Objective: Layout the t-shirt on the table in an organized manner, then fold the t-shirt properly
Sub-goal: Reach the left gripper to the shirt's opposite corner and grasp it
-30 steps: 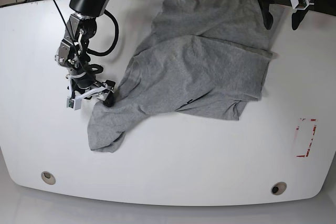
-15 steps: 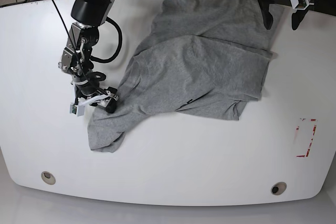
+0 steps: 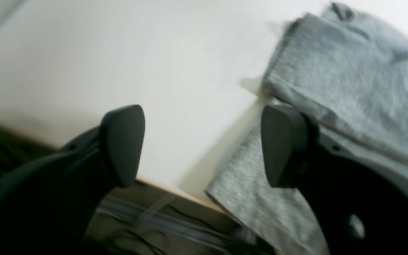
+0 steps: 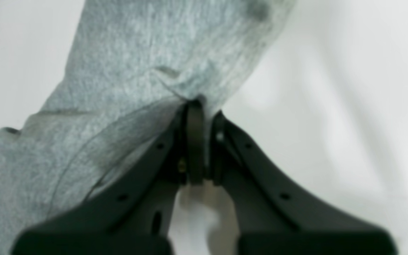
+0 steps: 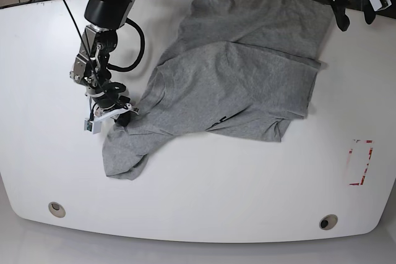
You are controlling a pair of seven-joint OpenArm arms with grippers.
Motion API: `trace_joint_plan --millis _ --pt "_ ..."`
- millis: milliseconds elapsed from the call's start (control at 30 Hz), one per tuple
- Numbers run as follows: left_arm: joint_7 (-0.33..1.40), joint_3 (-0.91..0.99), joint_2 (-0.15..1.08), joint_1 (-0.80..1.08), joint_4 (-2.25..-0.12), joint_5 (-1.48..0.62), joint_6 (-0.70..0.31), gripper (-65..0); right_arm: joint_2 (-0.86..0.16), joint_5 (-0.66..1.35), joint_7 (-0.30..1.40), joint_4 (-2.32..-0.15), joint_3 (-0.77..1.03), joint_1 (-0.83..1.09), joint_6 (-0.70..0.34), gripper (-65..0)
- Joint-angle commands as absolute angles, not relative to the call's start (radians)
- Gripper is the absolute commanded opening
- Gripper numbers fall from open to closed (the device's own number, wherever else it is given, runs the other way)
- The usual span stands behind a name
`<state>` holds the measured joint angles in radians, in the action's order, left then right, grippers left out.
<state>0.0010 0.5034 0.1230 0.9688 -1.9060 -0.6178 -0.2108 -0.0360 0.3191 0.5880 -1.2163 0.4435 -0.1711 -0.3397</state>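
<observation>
The grey t-shirt [image 5: 241, 72] lies crumpled across the white table [image 5: 216, 196], folded over itself, with one sleeve trailing to the front left. My right gripper [image 5: 117, 117] is shut on the fabric near that sleeve. The right wrist view shows its fingers [image 4: 225, 141] pinched together on a ridge of the t-shirt [image 4: 147, 71]. My left gripper [image 5: 356, 20] hangs open at the back right, just off the shirt's corner. In the left wrist view the left gripper [image 3: 200, 141] holds nothing, and the t-shirt [image 3: 349, 78] lies beside and under one finger.
Two round metal grommets [image 5: 57, 208] [image 5: 328, 221] sit near the front edge. A red-and-white mark [image 5: 361, 162] is at the right. Cables lie on the floor beyond the table's far edge [image 3: 175, 191], which the shirt overhangs.
My right gripper has closed on the shirt fabric by the sleeve. My left gripper has moved right, away from the shirt's back corner, still open.
</observation>
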Motion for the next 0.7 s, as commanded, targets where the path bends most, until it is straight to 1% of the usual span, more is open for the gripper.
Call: trace_joint_plan --millis 0,67,233,467,667 --pt "0.028 0.527 0.143 0.963 -1.922 -0.665 -0.277 -16.4 -0.044 0.321 0.582 -1.256 0.441 -0.185 -0.343 -65.0" --pt "0.076 0.536 0.143 0.946 -1.920 -0.679 -0.317 -16.4 -0.042 0.318 0.584 -1.282 0.441 -0.180 -0.343 -65.0" --pt "0.176 0.553 0.127 0.909 -1.919 -0.676 -0.374 -16.4 -0.042 0.326 0.584 -1.331 0.424 -0.153 -0.343 -65.0" --pt "0.302 0.584 0.113 0.840 -1.893 -0.642 -0.380 -16.5 -0.047 0.325 0.584 -1.377 0.354 -0.130 -0.341 -65.0" --pt "0.309 0.579 0.113 0.808 -1.844 -0.568 -0.384 -16.5 -0.044 0.326 0.584 -1.391 0.352 -0.120 -0.341 -65.0"
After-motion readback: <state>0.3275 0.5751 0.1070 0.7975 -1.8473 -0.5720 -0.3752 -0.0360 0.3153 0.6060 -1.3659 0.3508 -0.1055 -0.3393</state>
